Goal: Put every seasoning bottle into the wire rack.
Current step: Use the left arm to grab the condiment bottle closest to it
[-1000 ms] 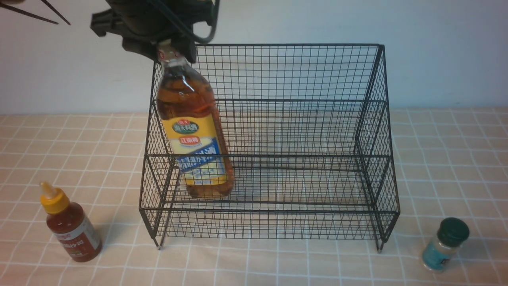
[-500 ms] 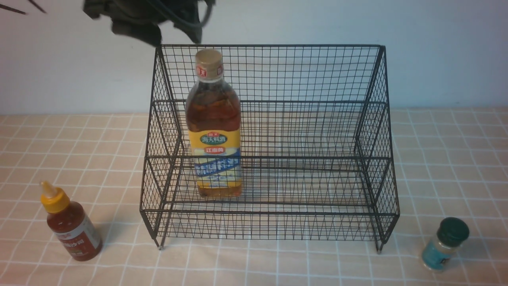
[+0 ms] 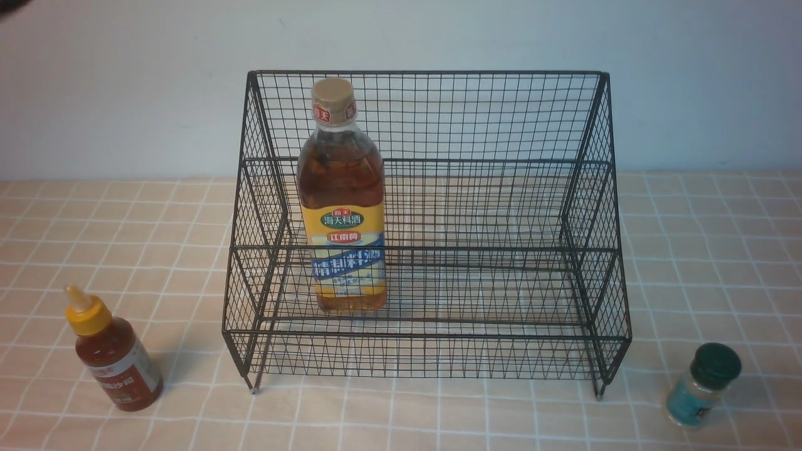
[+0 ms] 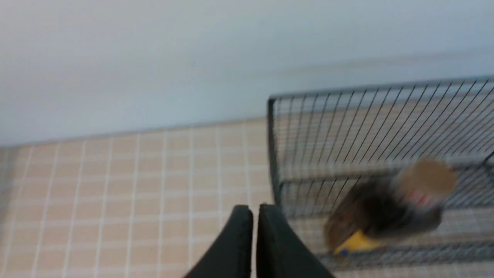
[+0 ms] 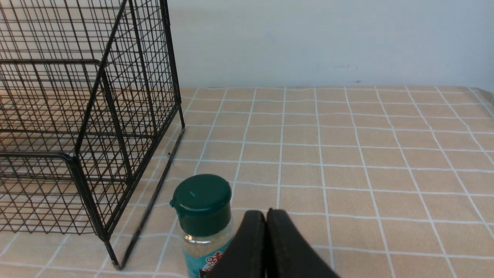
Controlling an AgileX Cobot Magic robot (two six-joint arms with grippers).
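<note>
As inspected, finds tall amber bottle (image 3: 341, 207) upright, unheld, on lower tier of wire rack (image 3: 438, 357) toward its left side; red squeeze bottle (image 3: 116, 363) and teal shaker (image 3: 702, 385) outside it by front corners of desk (image 3: 438, 419); left gripper (image 4: 254, 231) closed, empty; right gripper (image 5: 266, 239) closed, empty, just beside shaker, presumably staged for pickup.

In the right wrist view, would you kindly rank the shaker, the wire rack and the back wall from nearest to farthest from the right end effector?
Measured from the right end effector:
1. Shaker, close beside the tips.
2. Wire rack, a little past the shaker on that same side.
3. Back wall, farthest, behind both.
</note>
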